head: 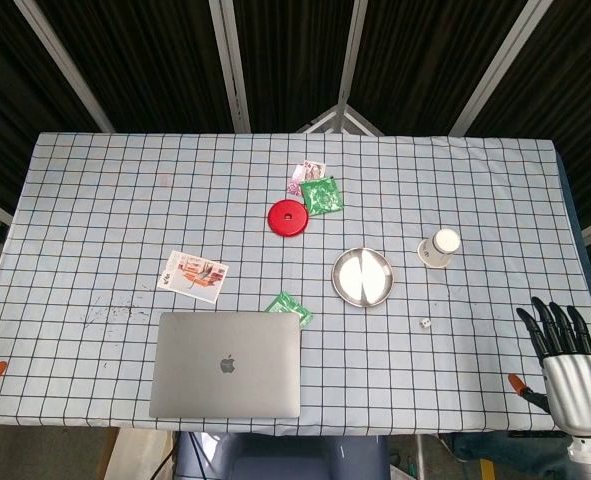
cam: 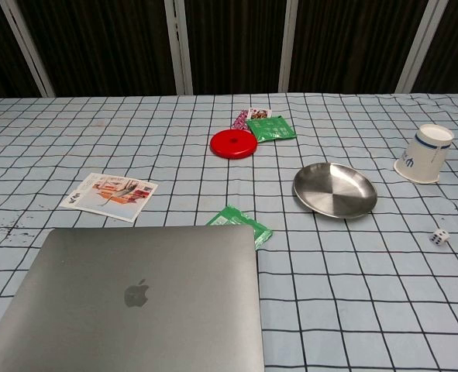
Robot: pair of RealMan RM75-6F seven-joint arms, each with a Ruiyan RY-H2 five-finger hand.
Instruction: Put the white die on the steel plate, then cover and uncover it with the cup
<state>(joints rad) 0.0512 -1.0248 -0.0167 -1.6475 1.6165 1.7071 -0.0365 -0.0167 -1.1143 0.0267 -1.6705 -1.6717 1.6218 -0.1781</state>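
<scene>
Resting on the checked cloth, the white die (head: 426, 323) lay near the steel plate (head: 363, 277) but apart from it, toward the robot; the paper cup (head: 440, 247) stood upside down just beyond. So small a cube could easily slip or roll from big fingers — or get flicked off the near edge. The right hand (head: 567, 350) hovered at the table's right corner, fingers straight and apart, holding nothing — well apart from the die
</scene>
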